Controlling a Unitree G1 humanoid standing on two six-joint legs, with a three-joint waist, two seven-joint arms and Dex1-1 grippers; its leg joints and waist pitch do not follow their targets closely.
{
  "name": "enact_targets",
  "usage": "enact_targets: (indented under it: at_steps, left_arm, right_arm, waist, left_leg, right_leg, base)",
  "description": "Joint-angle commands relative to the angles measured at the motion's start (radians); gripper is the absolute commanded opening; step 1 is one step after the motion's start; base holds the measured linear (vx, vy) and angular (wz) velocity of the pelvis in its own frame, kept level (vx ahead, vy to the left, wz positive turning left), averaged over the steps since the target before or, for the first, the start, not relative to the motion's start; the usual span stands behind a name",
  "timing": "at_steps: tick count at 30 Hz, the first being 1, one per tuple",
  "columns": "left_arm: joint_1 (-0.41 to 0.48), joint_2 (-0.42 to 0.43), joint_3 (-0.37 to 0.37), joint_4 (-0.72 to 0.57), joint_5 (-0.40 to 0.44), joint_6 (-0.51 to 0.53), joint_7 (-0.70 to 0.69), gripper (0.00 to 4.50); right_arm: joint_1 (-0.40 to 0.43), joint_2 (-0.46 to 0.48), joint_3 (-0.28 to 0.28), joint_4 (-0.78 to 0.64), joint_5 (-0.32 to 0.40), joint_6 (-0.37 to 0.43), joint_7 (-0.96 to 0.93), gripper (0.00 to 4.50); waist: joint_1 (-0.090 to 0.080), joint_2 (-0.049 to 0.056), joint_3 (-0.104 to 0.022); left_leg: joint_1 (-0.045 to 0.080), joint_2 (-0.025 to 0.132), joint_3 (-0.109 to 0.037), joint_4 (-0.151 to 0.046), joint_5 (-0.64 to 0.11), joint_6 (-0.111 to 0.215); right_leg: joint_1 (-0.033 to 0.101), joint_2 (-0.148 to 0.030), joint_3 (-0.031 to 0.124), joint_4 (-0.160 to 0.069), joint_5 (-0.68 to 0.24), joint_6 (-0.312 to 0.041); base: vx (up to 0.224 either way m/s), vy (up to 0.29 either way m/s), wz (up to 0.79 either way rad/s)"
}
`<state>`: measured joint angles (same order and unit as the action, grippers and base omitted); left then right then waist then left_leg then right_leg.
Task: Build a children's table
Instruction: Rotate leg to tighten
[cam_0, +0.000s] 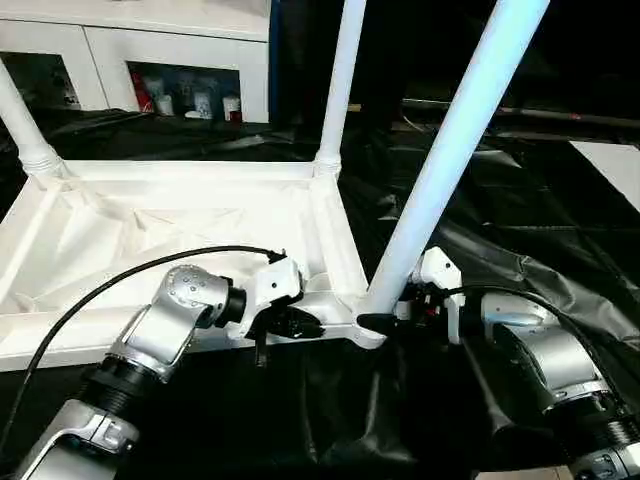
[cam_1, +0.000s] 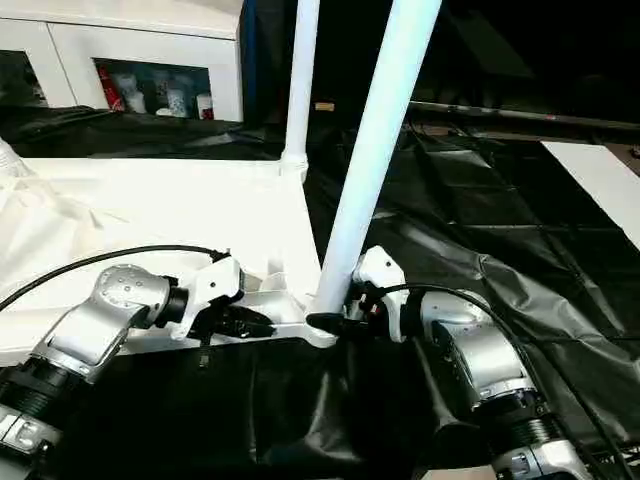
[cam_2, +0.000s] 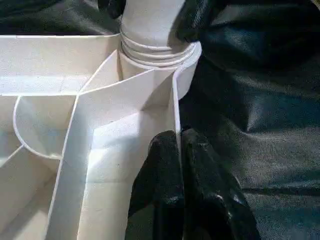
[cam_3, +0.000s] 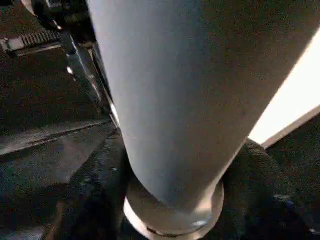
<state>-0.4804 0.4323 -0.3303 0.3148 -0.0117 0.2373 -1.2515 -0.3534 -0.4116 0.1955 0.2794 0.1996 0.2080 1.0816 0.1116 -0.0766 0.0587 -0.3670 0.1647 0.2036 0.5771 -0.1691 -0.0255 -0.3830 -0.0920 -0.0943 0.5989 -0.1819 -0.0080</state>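
The white tabletop (cam_0: 150, 230) lies upside down on the black-draped work table, ribbed underside up. Two white legs stand in its far corner sockets, one at the left (cam_0: 20, 120) and one at the right (cam_0: 340, 80). A third leg (cam_0: 450, 150) rises tilted from the near right corner socket (cam_2: 155, 50). My right gripper (cam_0: 385, 320) is shut on this leg's base, and its fingers (cam_3: 95, 190) flank the tube (cam_3: 170, 100). My left gripper (cam_0: 300, 325) is shut on the tabletop's near rim, just left of that corner. Its fingers (cam_2: 155, 190) pinch the thin wall.
Black cloth (cam_0: 520, 230) covers the work table, wrinkled at the right and front. A white cabinet (cam_0: 150, 50) with bottles inside stands behind. A white panel (cam_0: 610, 160) lies at the far right edge. A black cable (cam_0: 120, 275) loops over my left forearm.
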Motion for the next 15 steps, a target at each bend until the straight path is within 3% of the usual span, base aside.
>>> enact_targets:
  at_steps: [1,9,15]
  left_arm:
    - [0.005,-0.005,-0.02,-0.013,-0.028,-0.007,-0.045,0.0]
    - [-0.004,-0.027,-0.021,0.006,-0.027,-0.003,-0.018,0.0]
    - [-0.038,-0.099,-0.011,0.07,0.015,0.03,0.13,0.0]
  right_arm:
    - [-0.009,0.0,0.004,0.005,-0.002,0.001,0.005,2.28]
    - [0.027,0.027,0.002,-0.002,0.0,0.009,-0.038,2.06]
    - [0.018,0.123,0.003,0.07,-0.063,0.003,-0.222,2.04]
  waist:
    - [0.0,0.009,-0.061]
    - [-0.003,0.012,-0.06]
    - [-0.015,0.012,-0.052]
  left_leg:
    - [0.023,0.083,-0.042,-0.073,-0.285,-0.021]
    - [0.024,0.083,-0.042,-0.073,-0.306,-0.031]
    - [0.027,0.083,-0.049,-0.078,-0.384,-0.063]
  right_leg:
    - [0.03,-0.088,0.066,-0.072,-0.275,-0.199]
    - [0.029,-0.089,0.067,-0.075,-0.286,-0.203]
    - [0.02,-0.09,0.064,-0.088,-0.425,-0.167]
  base:
    - [0.0,0.0,0.0]
    - [0.0,0.0,0.0]
    - [0.0,0.0,0.0]
